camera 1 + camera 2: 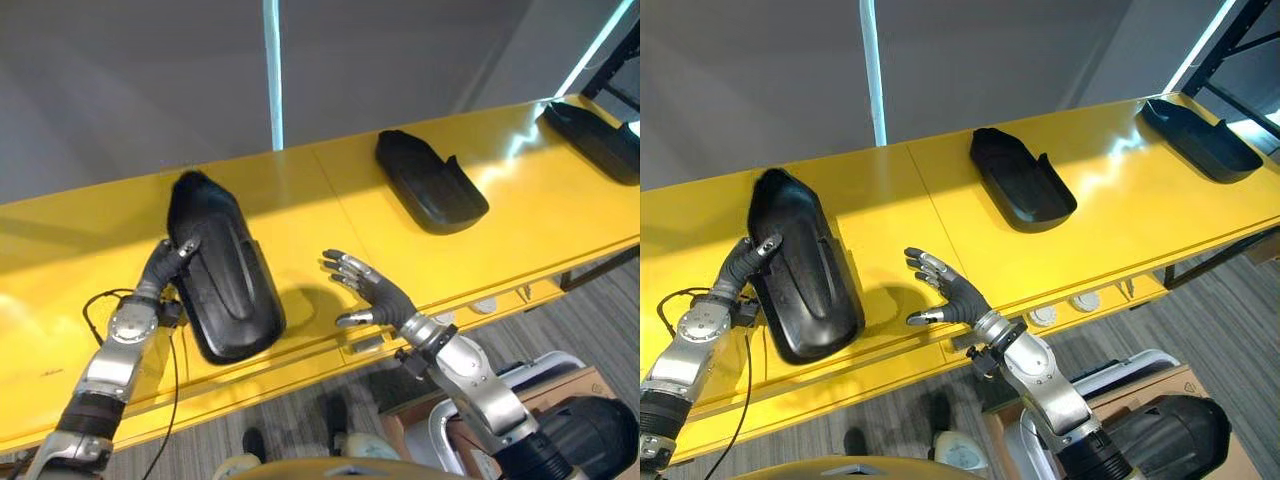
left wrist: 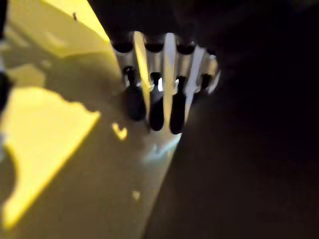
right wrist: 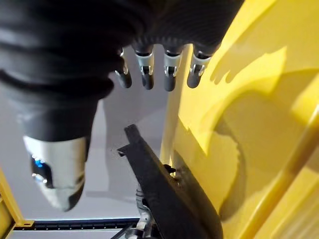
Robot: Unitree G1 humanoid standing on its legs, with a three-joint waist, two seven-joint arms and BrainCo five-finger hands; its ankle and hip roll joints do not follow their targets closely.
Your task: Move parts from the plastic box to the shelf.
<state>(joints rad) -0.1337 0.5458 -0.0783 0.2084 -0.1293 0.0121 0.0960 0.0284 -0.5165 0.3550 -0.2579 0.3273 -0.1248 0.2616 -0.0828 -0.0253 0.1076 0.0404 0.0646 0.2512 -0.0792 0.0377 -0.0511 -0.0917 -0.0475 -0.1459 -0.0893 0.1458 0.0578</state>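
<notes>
**Two parts on the shelf, and the nearest one held above it**

Two black parts lie along the yellow shelf (image 1: 330,190), and a big one is held above it. The big part (image 1: 220,270) is nearest the robot. A second part (image 1: 430,182) rests well apart toward the middle, and a third part (image 1: 1198,138) lies at the far right end.

Left hand (image 1: 175,255) is on the big part's left flank, fingers bent over its edge; the left wrist view has those fingers hooked against dark plastic, so I read that as a grip on the part. Right hand (image 1: 945,292) hovers above bare yellow just beside the part, fingers spread apart, holding nothing.

Now the risk. The height is the worry: if the left hand lets go now, the part would drop. And the right hand, this close, could nudge the part sideways if it sweeps across. Lowering it to the shelf, a clean release, then a straight lift, looks the safest call.
</notes>
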